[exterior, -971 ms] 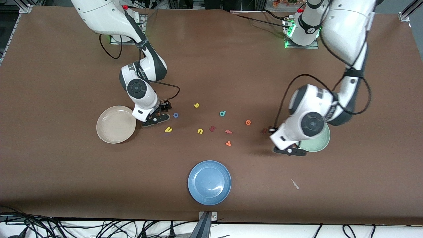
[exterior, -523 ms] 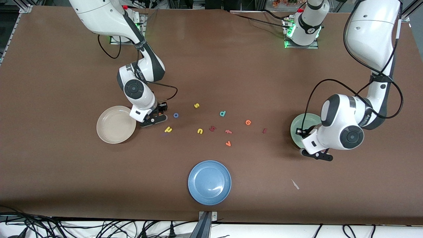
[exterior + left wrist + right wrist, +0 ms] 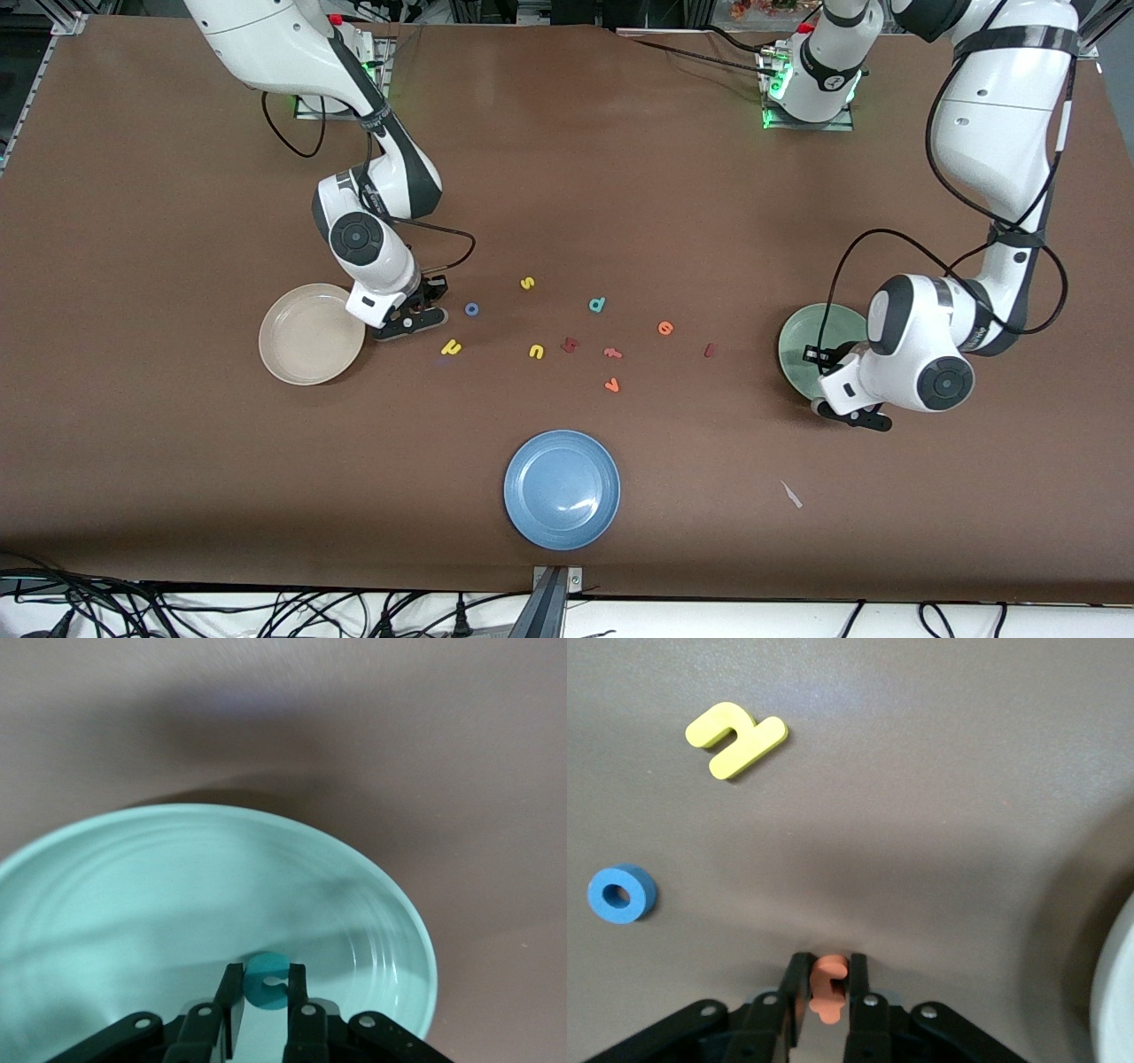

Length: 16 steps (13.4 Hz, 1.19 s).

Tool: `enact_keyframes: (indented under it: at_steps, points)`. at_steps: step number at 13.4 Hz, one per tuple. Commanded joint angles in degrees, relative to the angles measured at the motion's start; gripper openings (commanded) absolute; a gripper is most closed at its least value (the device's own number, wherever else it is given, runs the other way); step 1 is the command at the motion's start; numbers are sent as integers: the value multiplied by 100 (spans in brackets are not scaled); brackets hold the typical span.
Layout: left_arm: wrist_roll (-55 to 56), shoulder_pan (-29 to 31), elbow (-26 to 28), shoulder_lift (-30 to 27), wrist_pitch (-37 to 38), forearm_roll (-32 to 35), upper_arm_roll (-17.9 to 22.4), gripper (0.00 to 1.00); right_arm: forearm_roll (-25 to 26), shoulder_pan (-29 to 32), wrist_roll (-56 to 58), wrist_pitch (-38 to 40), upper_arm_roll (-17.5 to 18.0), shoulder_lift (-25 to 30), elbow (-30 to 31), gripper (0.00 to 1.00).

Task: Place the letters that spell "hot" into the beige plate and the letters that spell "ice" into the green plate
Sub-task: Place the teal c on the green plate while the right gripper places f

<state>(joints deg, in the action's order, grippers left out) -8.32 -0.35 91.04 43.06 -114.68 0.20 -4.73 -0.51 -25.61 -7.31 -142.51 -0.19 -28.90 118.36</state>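
No letter was yet seen lying in either plate. The orange t (image 3: 827, 984) was clamped in the right gripper (image 3: 825, 990) beside the beige plate (image 3: 279, 359); the blue o (image 3: 621, 894) and yellow h (image 3: 735, 739) lay nearby. The teal c (image 3: 265, 981) was pinched by the left gripper (image 3: 263, 994) over the green plate (image 3: 133, 895).

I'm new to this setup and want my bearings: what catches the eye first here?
Bright foam letters lie scattered mid-table between the beige plate and the green plate, with a blue plate nearer the front camera. The left hand holds the teal c over the green plate; the right hand, beside the beige plate, pinches the orange t.
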Motion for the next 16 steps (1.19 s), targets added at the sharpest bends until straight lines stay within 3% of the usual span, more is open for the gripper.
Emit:
enact_keyframes:
  at_steps: [1,3,5,7,13,16]
  points:
    - [-82,44,309,-166,-134,130,-37,19,-133,21,80,-76,46,139,170,15]
    - [-82,35,301,-193,-108,130,-37,100,-133,21,54,-67,55,139,144,11]
    - [-73,-26,283,-376,32,130,-46,100,-133,38,98,169,55,262,-57,7]
    - [6,-79,239,-614,331,121,-212,100,-133,38,255,1027,-59,332,-557,6]
    - [94,-464,265,-773,-18,121,-740,99,-142,38,1985,1304,-1078,587,-577,7]
    - [94,-843,274,-712,-125,121,-732,76,-194,73,2722,727,-1360,535,-332,7]
